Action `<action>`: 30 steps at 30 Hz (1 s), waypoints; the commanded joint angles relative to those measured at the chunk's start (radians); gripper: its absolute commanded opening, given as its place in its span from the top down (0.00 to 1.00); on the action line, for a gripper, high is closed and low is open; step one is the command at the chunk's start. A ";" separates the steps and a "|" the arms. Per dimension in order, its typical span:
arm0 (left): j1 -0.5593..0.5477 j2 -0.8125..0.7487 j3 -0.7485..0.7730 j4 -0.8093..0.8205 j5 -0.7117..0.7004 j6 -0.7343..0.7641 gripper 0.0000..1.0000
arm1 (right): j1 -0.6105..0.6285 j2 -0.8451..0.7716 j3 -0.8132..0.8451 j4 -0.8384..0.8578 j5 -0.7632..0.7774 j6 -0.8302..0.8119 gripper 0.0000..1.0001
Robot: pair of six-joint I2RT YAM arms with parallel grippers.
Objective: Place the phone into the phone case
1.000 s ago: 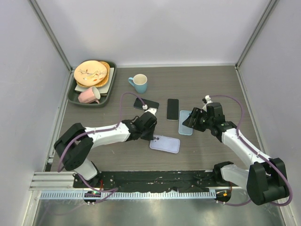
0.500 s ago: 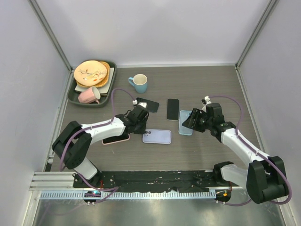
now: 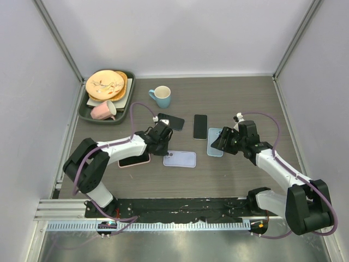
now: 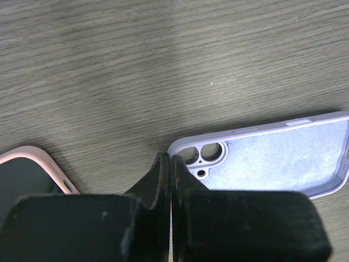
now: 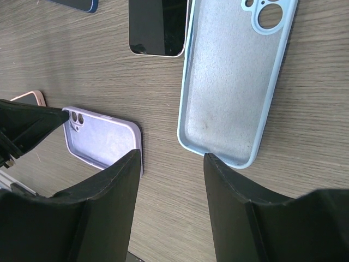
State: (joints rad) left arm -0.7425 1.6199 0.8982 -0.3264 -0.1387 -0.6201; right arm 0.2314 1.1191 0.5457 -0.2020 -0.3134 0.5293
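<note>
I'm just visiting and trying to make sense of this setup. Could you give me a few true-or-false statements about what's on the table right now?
1. The left tool is shut on a corner of the lavender case. True.
2. The lavender case has a phone in it. False: it lies empty, lining facing up.
3. The right tool grips the light blue case. False: its jaws stand open on nothing; that case lies flat on the table.
4. A blue mug stands outside the tray. True.
</note>
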 commanded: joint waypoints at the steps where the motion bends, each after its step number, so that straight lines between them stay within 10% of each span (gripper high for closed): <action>1: 0.011 0.001 0.041 0.000 -0.021 -0.009 1.00 | -0.004 0.002 0.003 0.042 -0.010 0.005 0.45; 9: 0.014 -0.002 0.022 0.018 0.001 -0.021 1.00 | -0.006 0.010 -0.003 0.047 -0.016 0.003 0.45; 18: 0.012 -0.123 -0.013 0.020 -0.044 -0.007 0.43 | -0.004 0.007 0.002 0.049 -0.021 -0.003 0.44; 30: 0.138 -0.308 -0.160 0.197 0.175 -0.029 0.27 | -0.004 -0.038 -0.004 0.049 -0.024 -0.006 0.27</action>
State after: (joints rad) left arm -0.6834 1.3361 0.7879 -0.2390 -0.1143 -0.6247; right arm 0.2314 1.1255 0.5423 -0.1875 -0.3244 0.5282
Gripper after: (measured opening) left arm 0.733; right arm 0.693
